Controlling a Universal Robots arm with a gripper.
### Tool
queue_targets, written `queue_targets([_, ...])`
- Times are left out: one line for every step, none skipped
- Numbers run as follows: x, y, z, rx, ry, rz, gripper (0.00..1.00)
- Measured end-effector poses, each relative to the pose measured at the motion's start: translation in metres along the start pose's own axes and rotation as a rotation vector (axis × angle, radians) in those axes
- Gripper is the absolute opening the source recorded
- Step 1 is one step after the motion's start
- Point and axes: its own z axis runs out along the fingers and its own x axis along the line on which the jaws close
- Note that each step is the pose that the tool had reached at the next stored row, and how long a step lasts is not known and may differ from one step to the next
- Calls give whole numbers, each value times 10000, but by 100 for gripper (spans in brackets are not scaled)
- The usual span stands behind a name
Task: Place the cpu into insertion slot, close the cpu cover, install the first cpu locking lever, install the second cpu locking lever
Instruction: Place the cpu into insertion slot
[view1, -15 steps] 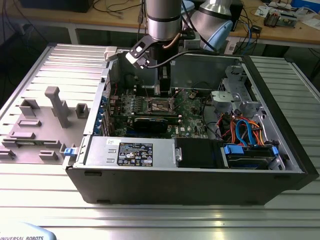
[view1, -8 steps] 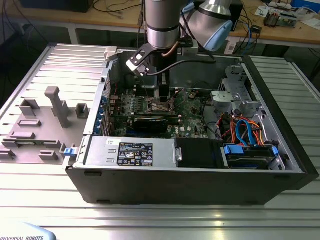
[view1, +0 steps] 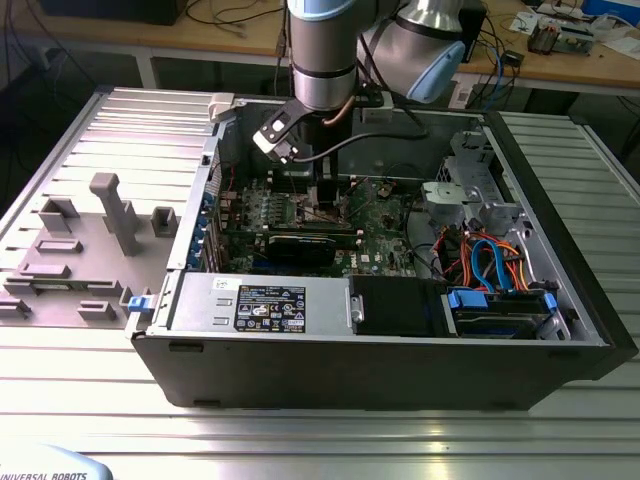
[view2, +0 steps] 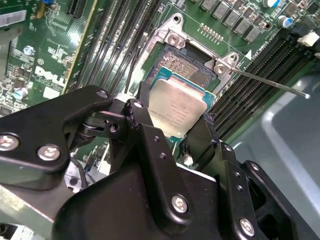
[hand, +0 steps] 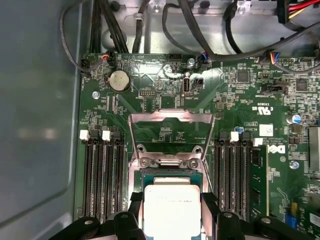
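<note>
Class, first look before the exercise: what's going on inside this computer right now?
A robot arm reaches into the open computer case. Its gripper has its jaws shut on the cpu, holding it at the insertion slot, whose dark centre partly shows beyond the chip. The cpu cover is flipped open. The chip is not seated.

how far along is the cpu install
Nothing is finished yet. The gripper holds the cpu tilted over the insertion slot, not seated. The cpu cover stands open and a locking lever sticks out unlatched, so closing the cover and both levers remain.
</note>
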Motion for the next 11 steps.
queue_targets([2,-1,19,0,0,-1,54])
queue_targets([5,-4,43,0,0,0,54])
queue_targets([7,-7,61,0,0,1,54])
queue_targets([8,-12,92,-1,1,0,54])
queue_targets([9,-24,130,0,1,0,54])
queue_targets([10,-39,157,0,0,10,54])
queue_targets([10,-51,170,0,-3,39,54])
queue_targets([10,-56,191,0,-5,56,54])
queue_targets([10,-57,200,0,-4,60,54])
queue_targets([10,-57,205,-1,-6,66,54])
queue_targets([10,-58,210,0,-7,75,54])
